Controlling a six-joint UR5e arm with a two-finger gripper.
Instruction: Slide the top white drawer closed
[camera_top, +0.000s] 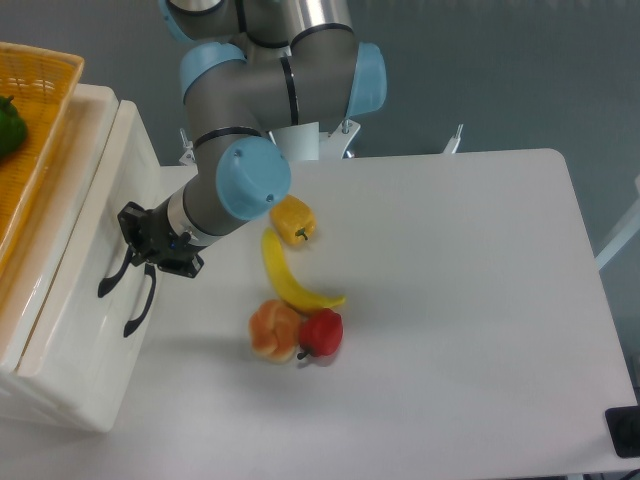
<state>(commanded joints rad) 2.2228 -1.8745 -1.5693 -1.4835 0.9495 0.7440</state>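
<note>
While pressed against top white drawer (85, 250) at far left; gripper (148, 247) touching its front by the black handle (115, 276). Finger state unclear. Nearly flush with cabinet; banana (285, 275) lying nearby on table (470, 300).

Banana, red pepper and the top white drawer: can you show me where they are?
banana (283, 274): fixed camera view, middle of its yellow curve.
red pepper (322, 333): fixed camera view, its shiny red body.
top white drawer (100, 230): fixed camera view, its white front panel above the handle.
</note>
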